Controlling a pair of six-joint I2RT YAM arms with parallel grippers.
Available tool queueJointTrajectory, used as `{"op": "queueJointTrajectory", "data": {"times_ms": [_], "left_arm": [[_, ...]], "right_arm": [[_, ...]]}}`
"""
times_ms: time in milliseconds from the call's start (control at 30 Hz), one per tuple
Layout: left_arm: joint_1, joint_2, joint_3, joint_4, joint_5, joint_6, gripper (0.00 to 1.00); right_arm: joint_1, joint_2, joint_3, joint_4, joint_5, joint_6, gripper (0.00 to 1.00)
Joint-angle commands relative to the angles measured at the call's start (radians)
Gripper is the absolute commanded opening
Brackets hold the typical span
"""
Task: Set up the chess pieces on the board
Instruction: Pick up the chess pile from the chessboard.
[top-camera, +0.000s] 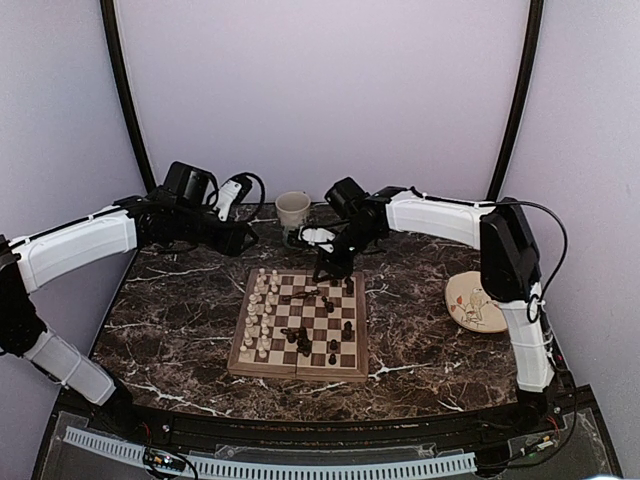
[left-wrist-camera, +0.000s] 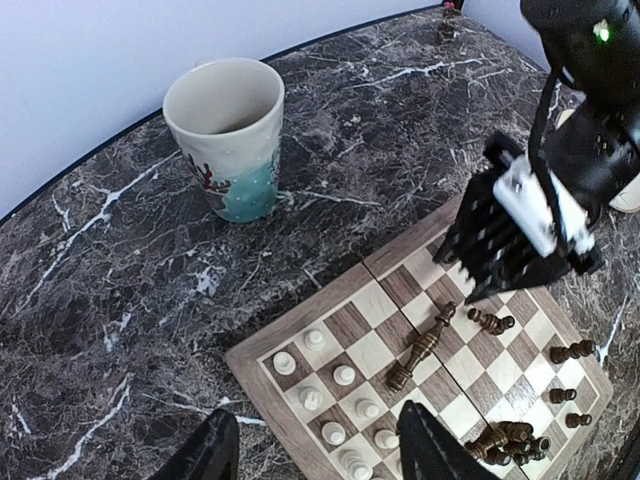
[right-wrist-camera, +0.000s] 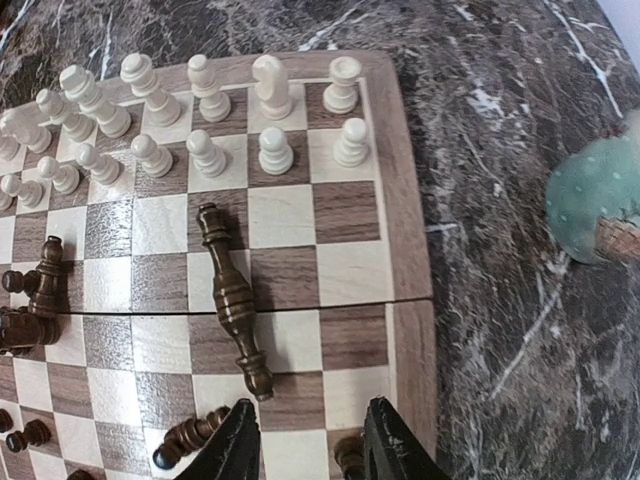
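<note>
Right gripper (right-wrist-camera: 310, 445): jaws stand well apart with nothing between them; squares of the board (right-wrist-camera: 410, 200) and, by the right-hand finger, a dark piece on it show in the gap. It hangs over the board. Just ahead of the left-hand finger (right-wrist-camera: 235, 445) in its wrist view, a tall dark piece (right-wrist-camera: 232, 300) lies on its side across the centre seam. One end of it is close to that fingertip; contact cannot be judged. Beside the same finger, to its left, a few smaller dark pieces (right-wrist-camera: 190, 435) lie toppled, and further left more of them lie in a loose heap. Beyond the fallen piece, along the board edge farthest from this gripper, the white pieces (right-wrist-camera: 200, 110) stand upright in two rows. Off to the right, past the board's border, the teal lower part of a cup (right-wrist-camera: 600, 200) rests on the marble tabletop (right-wrist-camera: 500, 330).

Left gripper (left-wrist-camera: 315, 455): jaws wide, holding nothing. Below the gap a corner of the board shows, with upright white pieces on it; the gripper's height over them cannot be told. Ahead and to its left the cup stands upright on the marble, apart from the board. Ahead and to its right the right gripper hangs above the board. In the top view a round cream plate (top-camera: 475, 300) lies well to the right of the right gripper, off the board.
</note>
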Motion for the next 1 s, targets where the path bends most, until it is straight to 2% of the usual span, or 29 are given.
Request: {"op": "queueJointTrajectory", "data": {"times_ms": [0,267,600,967], "left_arm": [[0.022,-0.051,-0.022,0.039,0.012,-0.027,0.57],[0.037,-0.063,-0.021,0.038,0.039,-0.035,0.57],[0.039,-0.076,-0.025,0.038,0.039,-0.034,0.56],[0.037,-0.072,-0.028,0.041,0.044,-0.035,0.56]], "right_arm": [[0.046,0.053,0.093,-0.097,0.005,-0.030,0.39],[0.088,0.125,0.138,-0.131,0.061,-0.036,0.40],[0.110,0.169,0.164,-0.175,0.100,-0.060,0.34],[0.116,0.162,0.158,-0.145,0.134,-0.032,0.16]]}}
